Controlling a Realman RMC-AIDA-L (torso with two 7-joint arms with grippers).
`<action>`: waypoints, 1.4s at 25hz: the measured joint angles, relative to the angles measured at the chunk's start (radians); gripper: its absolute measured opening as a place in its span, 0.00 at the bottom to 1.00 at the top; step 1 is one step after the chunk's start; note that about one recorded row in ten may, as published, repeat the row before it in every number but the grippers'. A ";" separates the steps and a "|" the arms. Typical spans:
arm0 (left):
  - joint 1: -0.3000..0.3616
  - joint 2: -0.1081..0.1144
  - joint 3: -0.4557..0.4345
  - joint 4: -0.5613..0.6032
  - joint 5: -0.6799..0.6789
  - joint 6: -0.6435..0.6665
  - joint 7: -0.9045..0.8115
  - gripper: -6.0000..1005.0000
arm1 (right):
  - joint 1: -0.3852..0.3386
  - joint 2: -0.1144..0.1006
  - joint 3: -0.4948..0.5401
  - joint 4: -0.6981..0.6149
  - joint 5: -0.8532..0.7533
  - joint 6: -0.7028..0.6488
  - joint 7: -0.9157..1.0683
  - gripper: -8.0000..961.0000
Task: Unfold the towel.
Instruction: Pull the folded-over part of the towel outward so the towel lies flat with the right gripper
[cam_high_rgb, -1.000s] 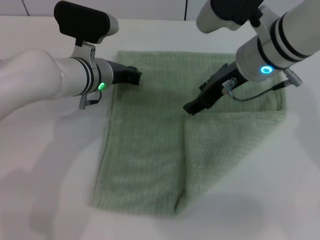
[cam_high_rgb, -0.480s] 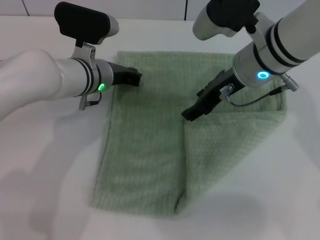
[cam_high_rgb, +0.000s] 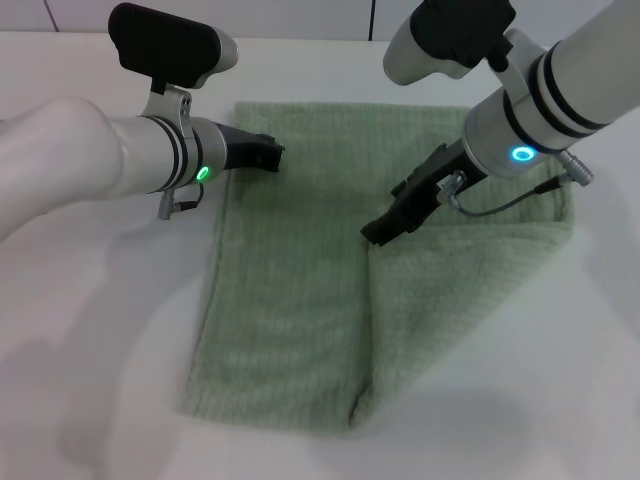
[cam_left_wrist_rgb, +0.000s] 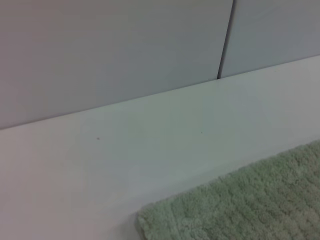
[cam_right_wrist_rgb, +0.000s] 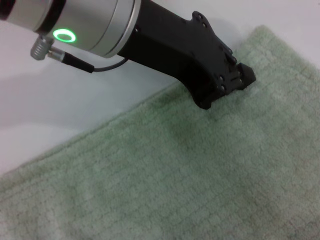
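Head view: the towel (cam_high_rgb: 290, 270) lies flat on the white table (cam_high_rgb: 90, 330), filling the middle of the picture from 12 o'clock down to 6 o'clock.
Towel shape: partly folded; a second layer covers the part toward 3 and 5 o'clock, and its edge runs from the middle down toward 6 o'clock.
Right gripper (cam_high_rgb: 378, 232): it points down toward 7 o'clock and its black tip is at the upper corner of the folded layer, near the centre of the towel.
Right gripper opening: I cannot tell if the fingers are open or closed at the tip, or if they pinch the cloth or only touch it.
Left gripper (cam_high_rgb: 268, 153): at 11 o'clock, its black tip rests on the towel's far left corner area, pointing toward 3 o'clock.
Left gripper opening: I cannot tell; in the right wrist view (cam_right_wrist_rgb: 235, 80) the tip presses on the terry surface, but the gap between the fingers is not visible.
Left wrist view: only a corner of the towel (cam_left_wrist_rgb: 240, 205) on the table (cam_left_wrist_rgb: 150, 145), with the grey wall (cam_left_wrist_rgb: 110, 50) behind it.
Wall: a dark vertical seam divides it.
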 joint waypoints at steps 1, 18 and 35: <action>0.000 0.000 0.000 0.000 0.000 0.000 0.000 0.00 | 0.001 0.000 -0.003 -0.003 0.000 -0.003 0.000 0.73; -0.001 0.001 -0.004 0.001 0.000 0.005 0.000 0.00 | 0.025 0.001 -0.017 -0.080 0.038 -0.043 -0.022 0.73; -0.002 0.002 -0.003 0.001 0.000 0.005 0.000 0.00 | 0.037 0.002 -0.029 -0.115 0.040 -0.064 -0.027 0.73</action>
